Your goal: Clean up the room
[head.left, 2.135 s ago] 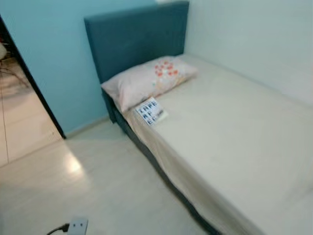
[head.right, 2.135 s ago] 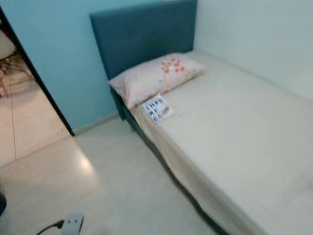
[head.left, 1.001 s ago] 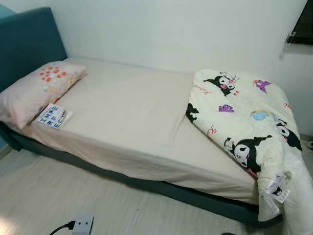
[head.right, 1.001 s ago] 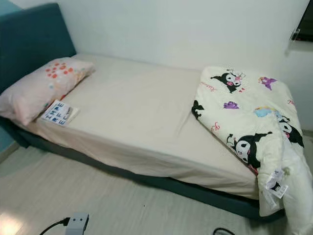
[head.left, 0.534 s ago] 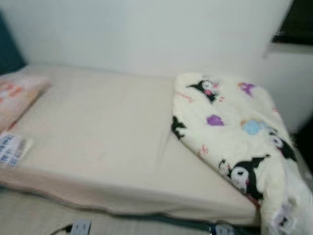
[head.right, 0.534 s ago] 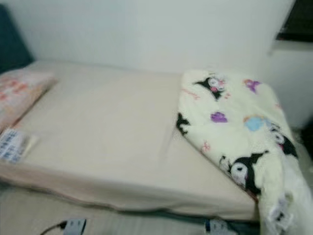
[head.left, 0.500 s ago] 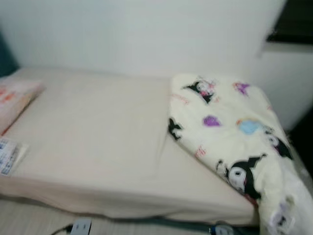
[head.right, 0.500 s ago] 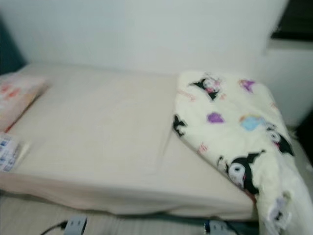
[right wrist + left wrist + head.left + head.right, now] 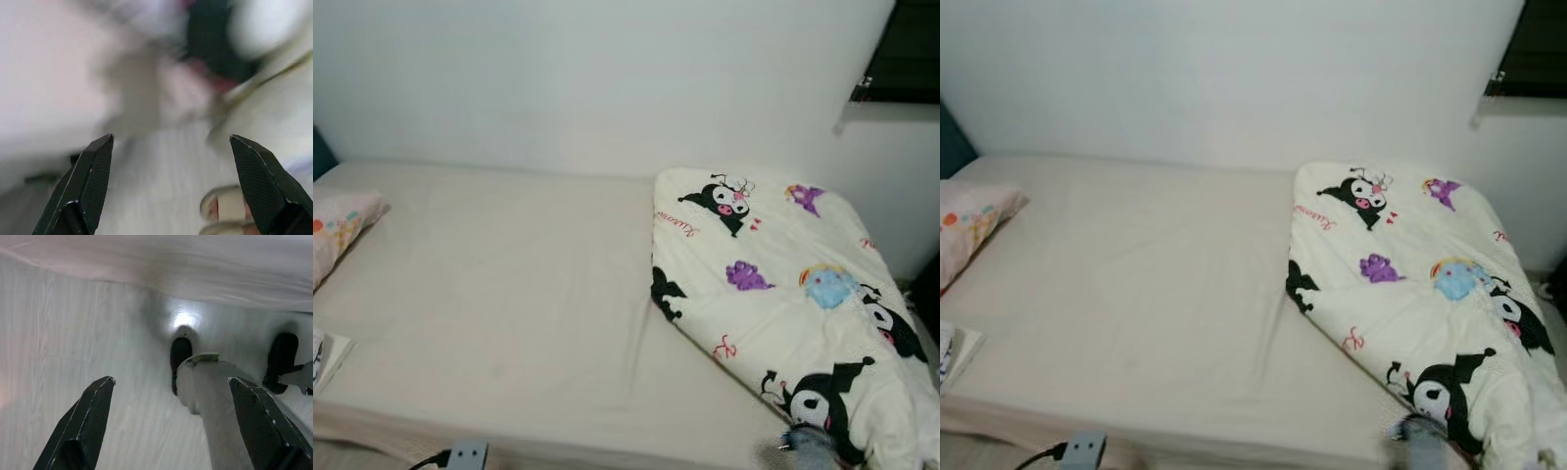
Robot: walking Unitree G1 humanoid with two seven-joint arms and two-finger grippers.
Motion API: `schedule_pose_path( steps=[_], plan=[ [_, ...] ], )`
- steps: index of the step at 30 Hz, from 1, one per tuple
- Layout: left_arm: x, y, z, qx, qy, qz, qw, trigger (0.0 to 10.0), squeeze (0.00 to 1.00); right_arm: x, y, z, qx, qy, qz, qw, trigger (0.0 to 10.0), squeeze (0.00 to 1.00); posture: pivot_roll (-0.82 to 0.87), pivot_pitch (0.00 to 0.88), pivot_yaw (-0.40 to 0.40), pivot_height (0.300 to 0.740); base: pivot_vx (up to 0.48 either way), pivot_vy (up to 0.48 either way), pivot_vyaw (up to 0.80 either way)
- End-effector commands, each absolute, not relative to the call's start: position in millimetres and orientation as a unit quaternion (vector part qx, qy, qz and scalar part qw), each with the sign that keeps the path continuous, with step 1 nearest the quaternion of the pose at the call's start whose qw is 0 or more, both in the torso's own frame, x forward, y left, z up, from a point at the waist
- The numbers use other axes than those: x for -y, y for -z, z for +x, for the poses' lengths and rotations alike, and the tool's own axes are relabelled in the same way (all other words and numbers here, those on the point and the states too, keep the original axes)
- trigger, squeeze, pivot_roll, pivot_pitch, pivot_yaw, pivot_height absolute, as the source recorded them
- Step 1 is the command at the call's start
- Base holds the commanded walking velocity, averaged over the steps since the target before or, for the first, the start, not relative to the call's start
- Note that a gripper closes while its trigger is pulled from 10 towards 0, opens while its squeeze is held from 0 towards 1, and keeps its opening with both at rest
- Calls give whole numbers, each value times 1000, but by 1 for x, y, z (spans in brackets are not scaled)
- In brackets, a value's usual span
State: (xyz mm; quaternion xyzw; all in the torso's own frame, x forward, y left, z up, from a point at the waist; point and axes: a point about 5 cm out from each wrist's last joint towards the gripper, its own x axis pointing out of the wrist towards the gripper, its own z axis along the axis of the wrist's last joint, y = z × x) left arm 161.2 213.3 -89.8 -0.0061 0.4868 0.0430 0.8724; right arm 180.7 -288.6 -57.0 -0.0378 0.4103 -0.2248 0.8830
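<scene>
A cream comforter printed with black cartoon figures lies bunched over the right end of the bed, which has a bare cream sheet. A pink pillow pokes in at the left edge, and a booklet's corner lies below it. My left gripper hangs open over the pale floor, beside my own leg. In the right wrist view my right gripper is open and faces the blurred comforter and the bed's edge. A blurred grey shape shows by the comforter's near corner.
A grey piece with a black cable, fixed to me, shows at the bottom of the head view. A white wall runs behind the bed. A dark window sits at the upper right. The comforter spills over the bed's right end.
The camera has swung right and drawn closer to the bed, so the pillow and booklet now sit at the left edge. A blurred grey shape has come up by the comforter.
</scene>
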Motion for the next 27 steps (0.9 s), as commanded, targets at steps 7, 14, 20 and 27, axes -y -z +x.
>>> schedule_pose_path(
  steps=[7,14,20,27],
  plan=[
    [-210,90,161,-492,-39,-10,870,10000,0,303,5,243,-264,226,-25,937,10000,0,-103,66,48,730,0,-479,0],
    [-216,91,158,-498,-60,-4,865,10000,0,288,-41,292,-149,142,0,979,10000,0,-99,73,53,730,0,-197,0],
    [-220,92,155,-503,-63,2,862,10000,0,280,-61,309,-107,99,46,988,10000,0,-97,83,59,730,0,0,0],
    [-222,92,153,-506,-64,14,860,10000,0,271,-51,309,-147,69,60,985,10000,0,-93,93,63,710,0,0,0]
  ],
)
